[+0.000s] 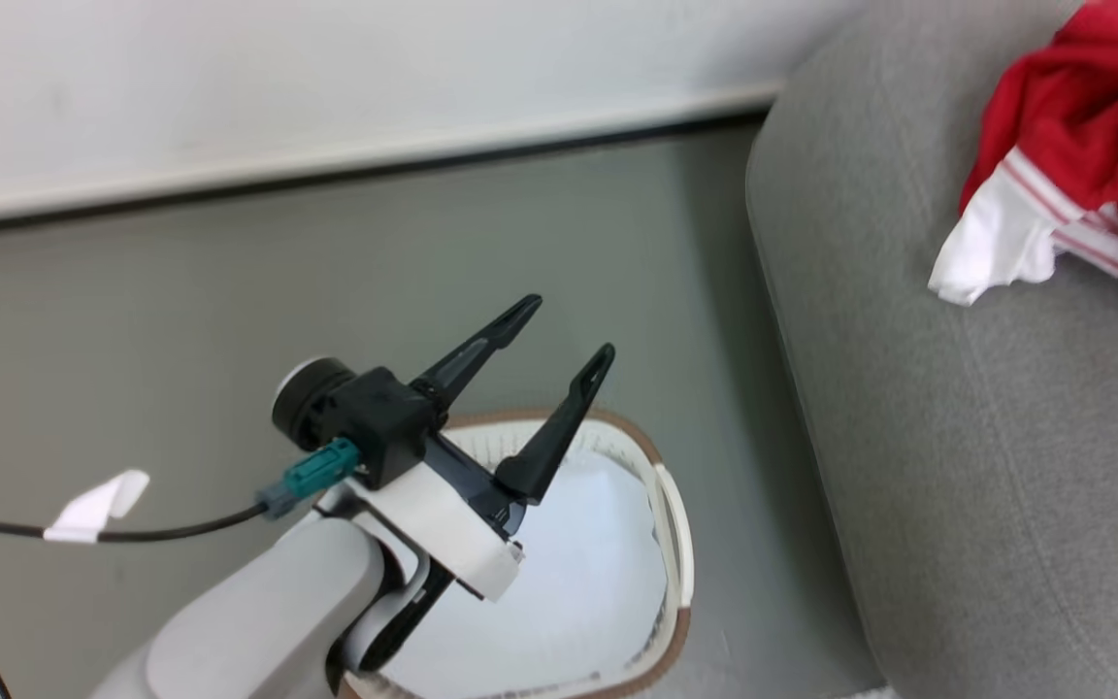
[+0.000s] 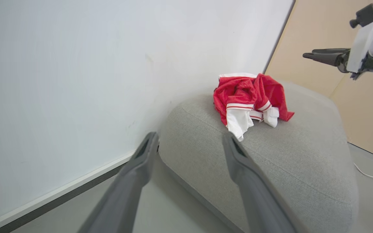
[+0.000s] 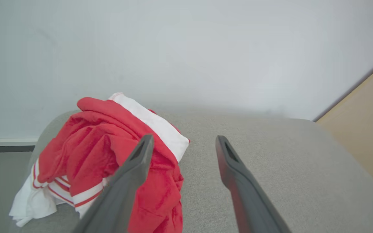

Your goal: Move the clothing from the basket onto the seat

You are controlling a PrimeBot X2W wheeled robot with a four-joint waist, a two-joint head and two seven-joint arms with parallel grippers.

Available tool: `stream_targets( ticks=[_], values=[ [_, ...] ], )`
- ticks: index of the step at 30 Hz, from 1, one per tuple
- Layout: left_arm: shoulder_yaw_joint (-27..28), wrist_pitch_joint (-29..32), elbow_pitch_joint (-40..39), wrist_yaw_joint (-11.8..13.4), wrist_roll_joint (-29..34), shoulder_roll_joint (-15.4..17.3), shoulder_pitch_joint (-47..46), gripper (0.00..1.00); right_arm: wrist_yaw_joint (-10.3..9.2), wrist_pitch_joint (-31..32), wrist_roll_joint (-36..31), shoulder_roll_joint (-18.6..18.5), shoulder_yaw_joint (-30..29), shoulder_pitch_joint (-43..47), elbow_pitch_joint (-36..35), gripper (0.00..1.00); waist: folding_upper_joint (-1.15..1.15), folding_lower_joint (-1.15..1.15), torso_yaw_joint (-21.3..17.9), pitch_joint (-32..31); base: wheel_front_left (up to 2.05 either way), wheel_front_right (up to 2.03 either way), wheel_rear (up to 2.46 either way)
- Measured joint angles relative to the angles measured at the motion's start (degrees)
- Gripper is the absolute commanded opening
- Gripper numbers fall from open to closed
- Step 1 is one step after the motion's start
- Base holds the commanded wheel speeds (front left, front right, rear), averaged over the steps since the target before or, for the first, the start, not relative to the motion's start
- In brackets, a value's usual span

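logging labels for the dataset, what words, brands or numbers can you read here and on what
No word, number or brand can be read.
White tag on the black cable: looks blank.
Clothing: red stripes on white, no print seen.
Basket, sofa, left gripper: no marking seen.

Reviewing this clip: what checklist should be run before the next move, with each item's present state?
1. The clothing lies on the seat: ok.
2. No red garment in the basket: cannot tell; a pale cloth shows, and the left arm hides part.
3. The left gripper is empty: ok, open above the basket.
4. The right gripper is empty: ok, open, nothing between its fingers.
5. The right gripper is clear of the clothing: cannot tell; one finger overlaps the fabric in its wrist view.
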Motion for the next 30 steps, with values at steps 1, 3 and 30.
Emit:
stream_targets(
  ticks=[1,3,30],
  values=[
    [0.9,0.0,0.1,0.3,-0.1,-0.3,0.8,1.0,0.0,-0.4,0.6,-0.7,0.1,0.7,-1.2,1.0,0.0,0.0,0.2,-1.2,0.0,0.0,0.0],
    [3.0,-0.1,0.2,0.6,-0.2,-0.8,2.4,1.0,0.0,-1.3,1.1,-1.8,0.1,2.2,-3.8,1.0,0.0,0.0,0.6,-3.6,0.0,0.0,0.0],
    [30.9,-0.2,4.8,2.4,2.2,-3.4,29.0,1.0,-0.01,-12.9,-7.3,23.8,-7.0,35.7,-29.7,1.0,0.0,0.0,11.6,-25.2,0.0,0.0,0.0]
  ],
)
